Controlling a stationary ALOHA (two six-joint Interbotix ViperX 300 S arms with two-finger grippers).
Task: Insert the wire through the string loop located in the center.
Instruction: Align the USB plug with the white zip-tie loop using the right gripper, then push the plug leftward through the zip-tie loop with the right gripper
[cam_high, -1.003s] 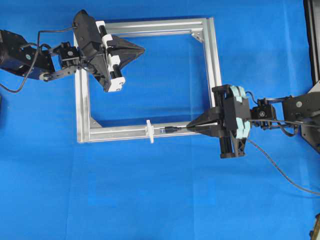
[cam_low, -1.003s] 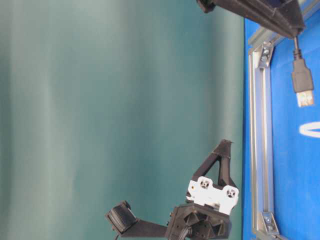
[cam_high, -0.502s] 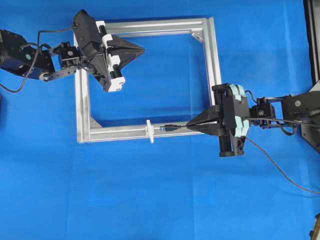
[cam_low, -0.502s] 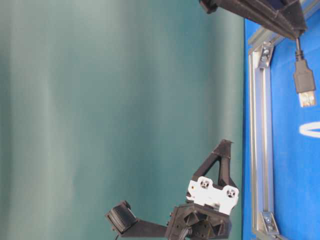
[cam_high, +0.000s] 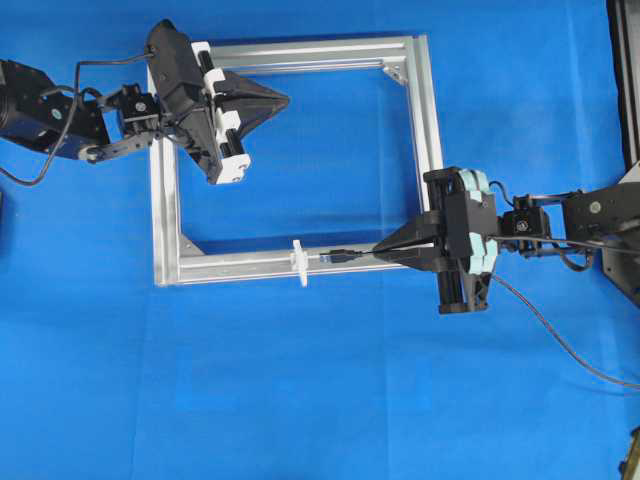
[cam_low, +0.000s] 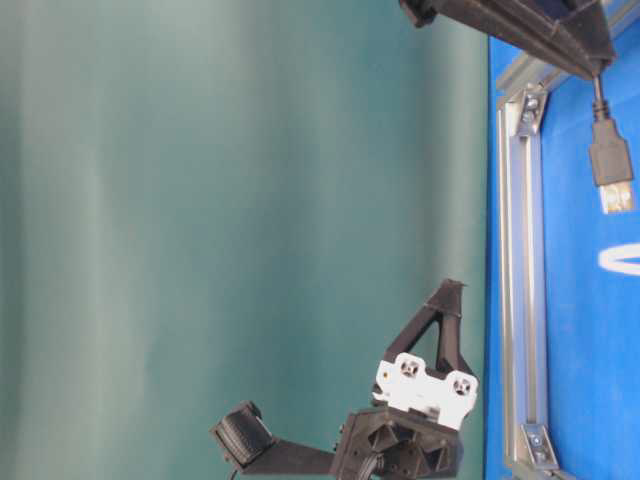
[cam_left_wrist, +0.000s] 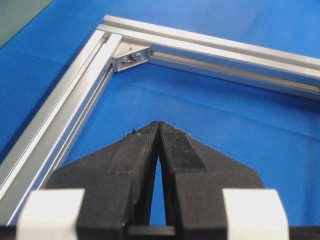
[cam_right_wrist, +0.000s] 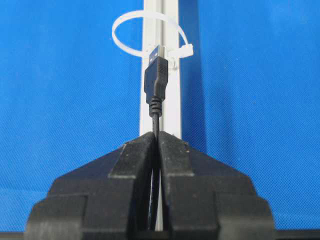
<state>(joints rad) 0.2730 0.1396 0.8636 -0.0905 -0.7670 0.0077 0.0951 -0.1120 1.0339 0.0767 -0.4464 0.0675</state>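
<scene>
A: Item one, right gripper (cam_high: 385, 252): pinched on the wire (cam_right_wrist: 156, 85) just behind its USB plug. Since a second ago, we note only a slight creep of the plug toward the string loop (cam_right_wrist: 146, 34), which sits at twelve o'clock of it on the frame bar (cam_right_wrist: 167, 107).

B: Item two, left gripper (cam_left_wrist: 158, 126): fingers together, empty (parked inside the frame's far corner). We judge insertion not yet begun.

1 wire (cam_right_wrist: 155, 82), 1 string loop (cam_right_wrist: 150, 32), 1 frame (cam_high: 430, 120), 2 grippers
</scene>
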